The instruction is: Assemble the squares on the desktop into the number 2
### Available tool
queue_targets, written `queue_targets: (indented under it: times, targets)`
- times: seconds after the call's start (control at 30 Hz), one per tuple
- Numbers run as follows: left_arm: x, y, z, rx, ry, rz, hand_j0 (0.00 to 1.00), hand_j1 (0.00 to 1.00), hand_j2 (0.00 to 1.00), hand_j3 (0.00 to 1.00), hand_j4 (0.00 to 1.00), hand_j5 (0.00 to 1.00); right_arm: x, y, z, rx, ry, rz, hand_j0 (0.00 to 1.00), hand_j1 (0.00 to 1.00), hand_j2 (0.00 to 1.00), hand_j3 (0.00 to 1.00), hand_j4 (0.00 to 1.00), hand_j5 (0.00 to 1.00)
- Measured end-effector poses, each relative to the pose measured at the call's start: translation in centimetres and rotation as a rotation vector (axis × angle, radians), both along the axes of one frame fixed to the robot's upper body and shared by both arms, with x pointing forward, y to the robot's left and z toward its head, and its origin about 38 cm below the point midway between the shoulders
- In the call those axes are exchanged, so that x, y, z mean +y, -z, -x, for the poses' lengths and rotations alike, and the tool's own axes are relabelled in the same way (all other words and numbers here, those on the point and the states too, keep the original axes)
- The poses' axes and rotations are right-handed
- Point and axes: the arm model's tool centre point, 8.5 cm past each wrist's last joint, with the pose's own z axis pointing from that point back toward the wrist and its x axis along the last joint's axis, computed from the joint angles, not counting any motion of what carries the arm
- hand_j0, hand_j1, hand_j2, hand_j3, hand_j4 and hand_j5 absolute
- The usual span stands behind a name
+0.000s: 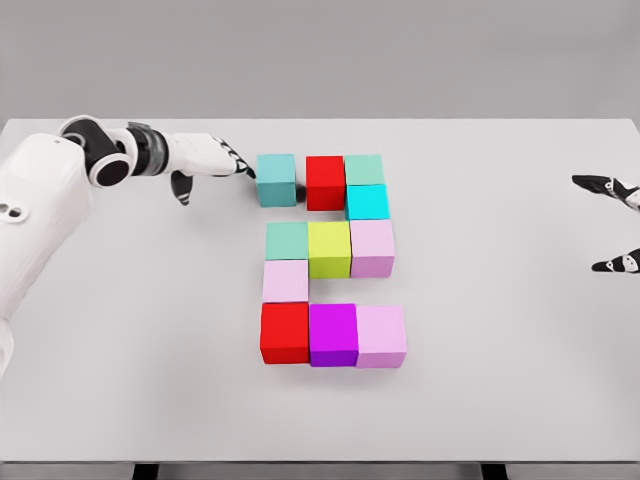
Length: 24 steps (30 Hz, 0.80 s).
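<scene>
Reaching in from the left edge of the frame, the left arm (50, 190) ends in the left hand (205, 160), in the upper left part of the picture. Its fingers (238, 163) are stretched out almost straight toward the teal cube (276, 179), the tips at its left face or just beside it, and the thumb hangs down; the hand grips nothing.

On the white table (500, 400) the cubes stand near the middle of the frame. In the top row, the teal cube stands a little apart from the red cube (325, 182), which touches the mint cube (364, 169). Just below the mint one is the cyan cube (367, 202). The middle row holds a green cube (287, 241), a yellow-green cube (329, 249) and a pink cube (371, 248), side by side. Under the green cube is a pale pink cube (285, 281). The bottom row has a second red cube (285, 332), a magenta cube (333, 334) and a lilac cube (381, 336).

At the right edge of the frame only some dark fingertips of the right hand (612, 225) show, spread apart and holding nothing.
</scene>
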Motion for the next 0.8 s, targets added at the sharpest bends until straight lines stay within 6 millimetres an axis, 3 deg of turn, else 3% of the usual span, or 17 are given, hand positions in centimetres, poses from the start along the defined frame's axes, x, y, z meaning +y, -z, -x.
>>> queue_targets:
  times: [0.3,0.8]
  targets:
    - [-0.3,0.0,0.0,-0.003,0.010,-0.005,1.00,1.00,1.00,1.00,1.00,1.00,0.1,0.1,-0.1,0.000,0.000,0.003,1.00,1.00,1.00,1.00,1.00,1.00]
    - [-0.6,-0.1,0.1,-0.005,0.024,-0.005,1.00,1.00,1.00,1.00,1.00,1.00,2.1,0.5,-0.5,-0.015,-0.042,-0.009,1.00,1.00,1.00,1.00,1.00,1.00]
